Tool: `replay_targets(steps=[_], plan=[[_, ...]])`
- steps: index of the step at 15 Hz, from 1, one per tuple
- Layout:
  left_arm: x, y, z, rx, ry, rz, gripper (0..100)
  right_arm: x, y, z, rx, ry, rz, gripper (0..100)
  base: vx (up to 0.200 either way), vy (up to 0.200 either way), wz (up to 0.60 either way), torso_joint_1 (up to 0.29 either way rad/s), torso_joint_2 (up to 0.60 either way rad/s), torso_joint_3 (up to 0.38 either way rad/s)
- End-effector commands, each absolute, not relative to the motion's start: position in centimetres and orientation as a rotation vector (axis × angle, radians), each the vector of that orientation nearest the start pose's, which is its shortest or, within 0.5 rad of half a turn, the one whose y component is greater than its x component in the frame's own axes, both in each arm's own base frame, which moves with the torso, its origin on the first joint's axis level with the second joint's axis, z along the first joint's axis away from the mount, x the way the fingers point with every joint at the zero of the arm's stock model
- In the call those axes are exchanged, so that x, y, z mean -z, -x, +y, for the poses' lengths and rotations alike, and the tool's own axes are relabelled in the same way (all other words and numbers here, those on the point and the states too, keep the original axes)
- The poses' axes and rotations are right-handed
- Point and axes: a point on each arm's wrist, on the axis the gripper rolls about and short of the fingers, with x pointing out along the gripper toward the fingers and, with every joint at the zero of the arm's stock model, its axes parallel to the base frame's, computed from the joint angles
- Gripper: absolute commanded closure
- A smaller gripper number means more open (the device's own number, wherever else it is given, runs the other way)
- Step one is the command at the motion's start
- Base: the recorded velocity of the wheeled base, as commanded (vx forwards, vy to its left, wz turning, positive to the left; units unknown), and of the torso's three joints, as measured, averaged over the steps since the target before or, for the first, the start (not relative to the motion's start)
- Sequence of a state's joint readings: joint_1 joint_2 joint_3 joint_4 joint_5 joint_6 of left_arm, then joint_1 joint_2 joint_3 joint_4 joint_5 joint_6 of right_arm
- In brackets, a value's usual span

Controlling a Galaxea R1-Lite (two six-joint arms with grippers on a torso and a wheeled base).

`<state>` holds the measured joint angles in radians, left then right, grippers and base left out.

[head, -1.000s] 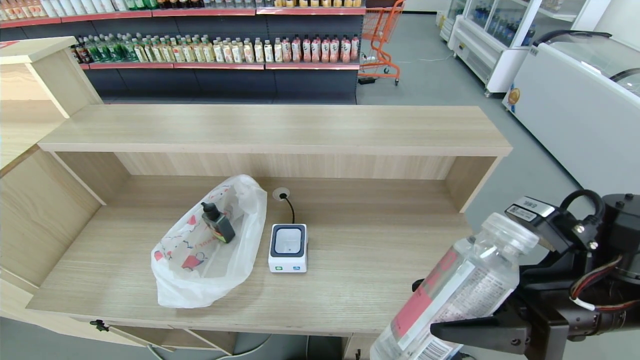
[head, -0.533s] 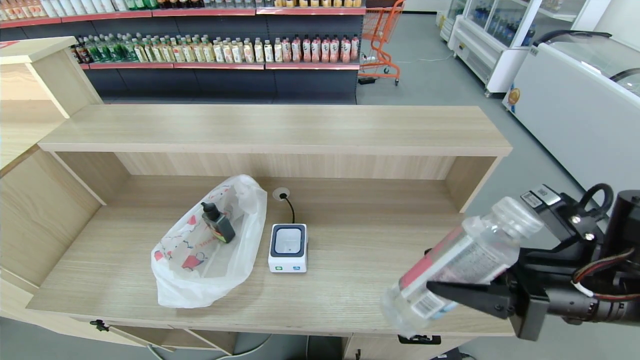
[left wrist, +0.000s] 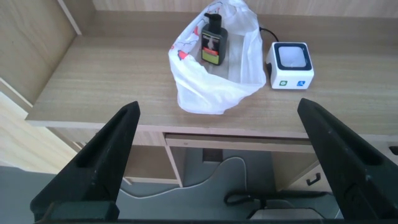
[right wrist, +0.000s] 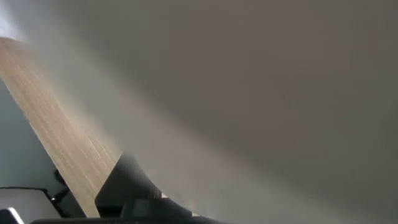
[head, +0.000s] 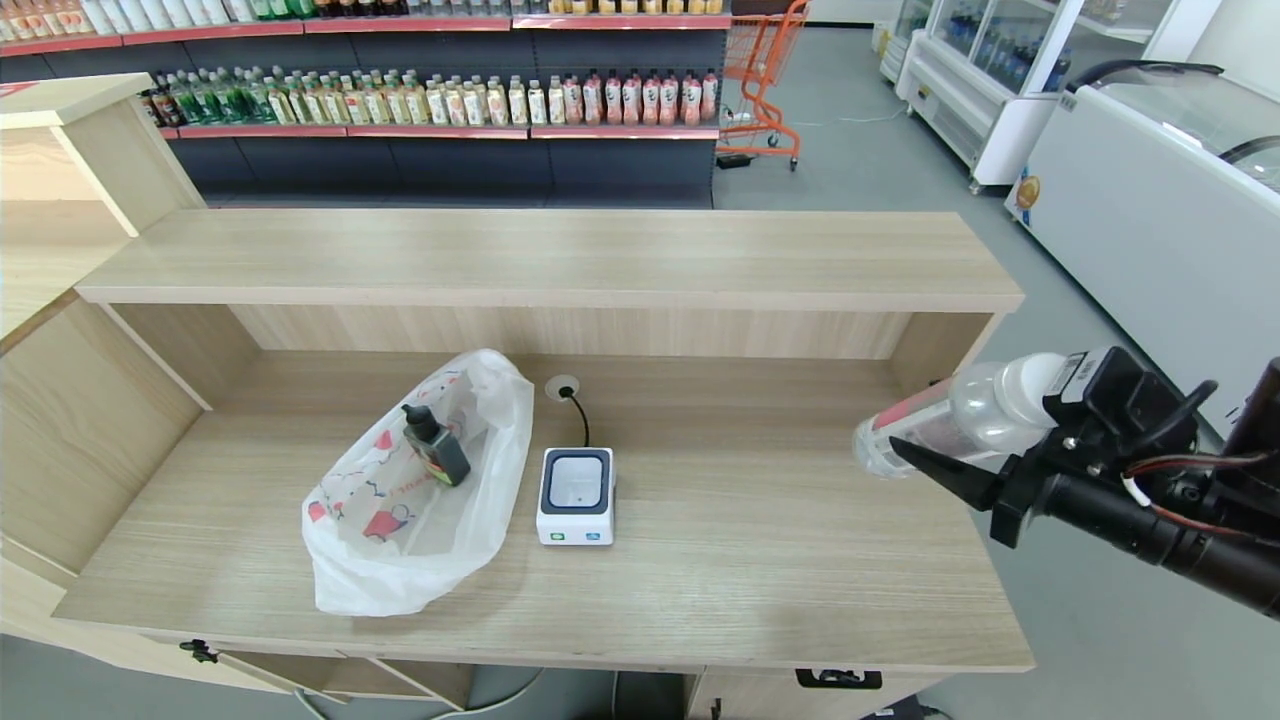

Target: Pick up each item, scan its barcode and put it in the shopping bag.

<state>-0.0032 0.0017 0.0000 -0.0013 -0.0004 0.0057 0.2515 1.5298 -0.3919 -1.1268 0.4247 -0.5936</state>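
- The right pincer point(head: 945, 445) is pinching a clear plastic bottle point(head: 960, 410). One dark finger point(head: 940, 470) shows along the bottle's near side.
- The bottle is see-through, with a red and white label band round its body and a pale cap.
- It lies almost level in the grip. Its cap end is toward the wrist and its base points toward the robot's left.
- It is held off the surface point(head: 750, 560), above the right-hand end and well apart from the scanner point(head: 576, 495).
- The scanner is a small white box with a dark-framed window on top. It stands near the middle of the surface, and its black cable point(head: 578, 415) runs back to a round hole.
- Just beside the scanner, on the robot's left, lies the shopping bag point(head: 400, 530). It is thin, whitish plastic with red print, and its mouth is open.
- Inside the bag lies a dark bottle with a pump top point(head: 437, 447).
- The left pincer point(left wrist: 219, 109) is spread wide and holds nothing. It hangs off the near edge of the surface, with the bag and scanner beyond it.
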Motion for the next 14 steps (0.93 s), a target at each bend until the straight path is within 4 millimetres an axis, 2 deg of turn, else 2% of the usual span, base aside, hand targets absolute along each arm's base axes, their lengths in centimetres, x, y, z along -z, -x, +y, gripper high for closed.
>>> replay_targets(steps=[1, 7, 9, 14], plan=[[-7.57, 2.27, 0.01, 0.003, -0.006, 0.0, 0, -15.72, -23.24, 6.83, -0.688, 0.605, -0.168, 100, 0.0, 0.0, 0.0, 0.0, 0.0, 0.0], [-7.57, 2.27, 0.0, 0.005, -0.006, 0.0, 0, -15.55, -23.95, 7.21, -0.697, 0.681, -0.197, 100, 0.0, 0.0, 0.0, 0.0, 0.0, 0.0], [-7.59, 2.26, 0.01, 0.002, 0.037, 0.0, 0, -15.88, -24.0, 7.23, -0.695, 0.682, -0.211, 100, 0.0, 0.0, 0.0, 0.0, 0.0, 0.0], [-7.57, 2.27, 0.01, 0.0, 0.002, 0.0, 0, -15.98, -23.84, 7.17, -0.7, 0.679, -0.216, 100, 0.0, 0.0, 0.0, 0.0, 0.0, 0.0]])
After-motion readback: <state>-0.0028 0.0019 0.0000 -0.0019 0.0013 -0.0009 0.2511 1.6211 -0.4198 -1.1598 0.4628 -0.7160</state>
